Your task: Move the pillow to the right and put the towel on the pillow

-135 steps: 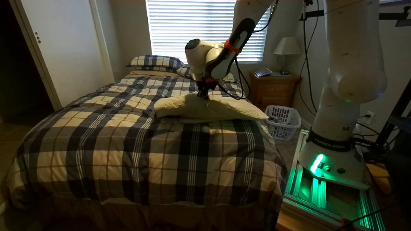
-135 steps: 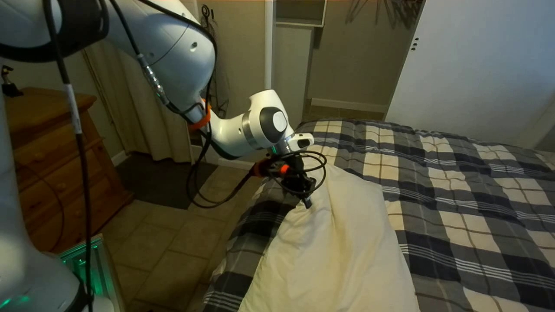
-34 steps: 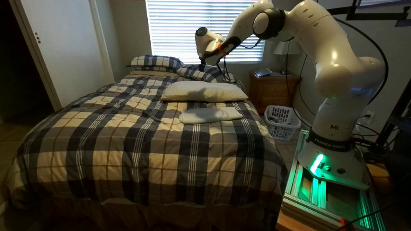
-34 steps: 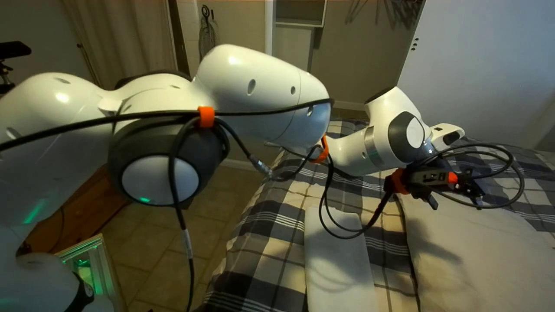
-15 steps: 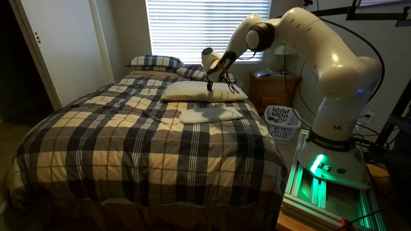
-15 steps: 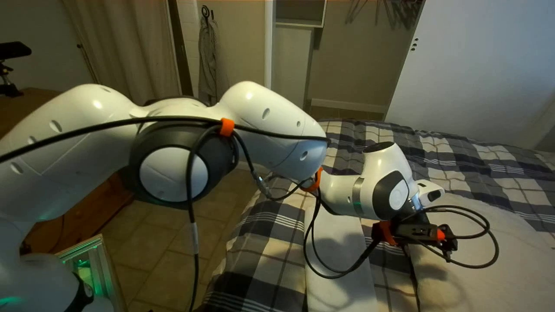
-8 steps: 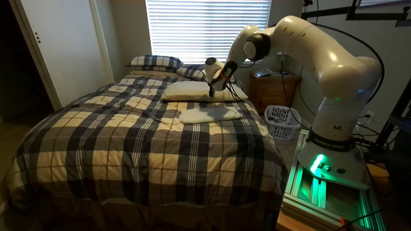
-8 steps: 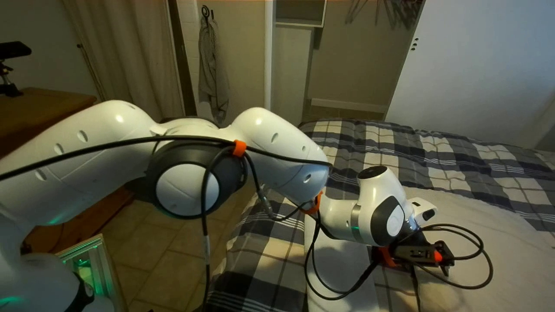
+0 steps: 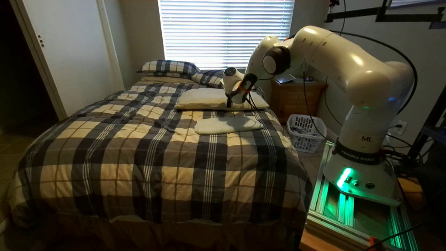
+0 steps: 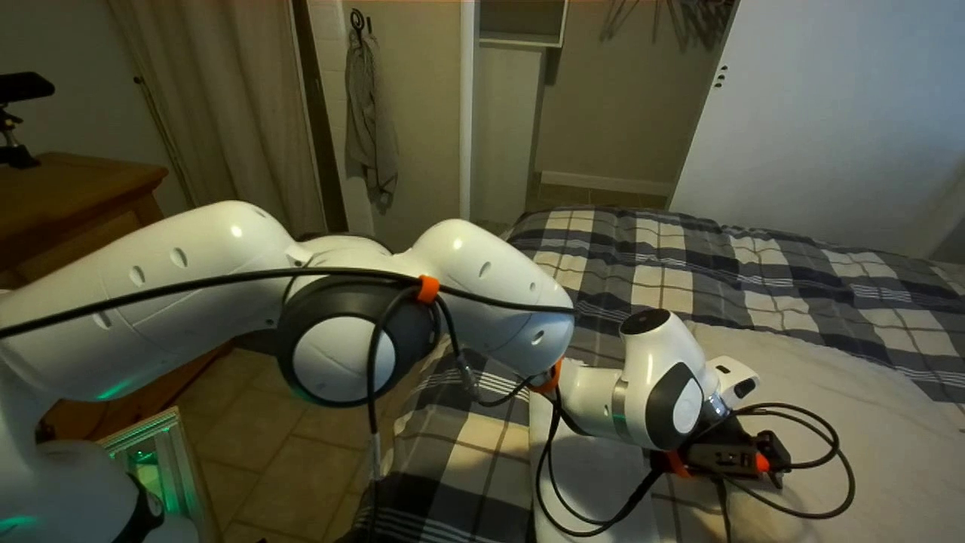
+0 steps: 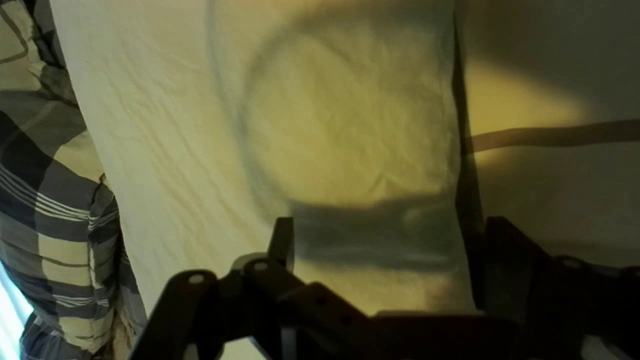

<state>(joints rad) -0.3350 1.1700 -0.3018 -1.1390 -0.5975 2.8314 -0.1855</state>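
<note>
Pillow (image 9: 209,99) lies beneath the hand (image 11: 390,230), which is spread apart, empty, over its edge; the towel (image 9: 226,126) lies near, not touching. Closing on the pillow's edge to adjust it seems the step; then the towel: clear the pillow before lowering, pinch every layer, lift high, lay flat.

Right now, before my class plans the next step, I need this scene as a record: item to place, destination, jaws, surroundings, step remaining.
Item to place: off-white towel, a long strip on the plaid-covered bed
Destination: cream pillow, nearer the window, apart from the towel
Jaws: open near the pillow's towel-facing edge; contact unclear
Surroundings: white basket on the floor, wooden nightstand beyond it
Step remaining: putting the towel on the pillow
</note>
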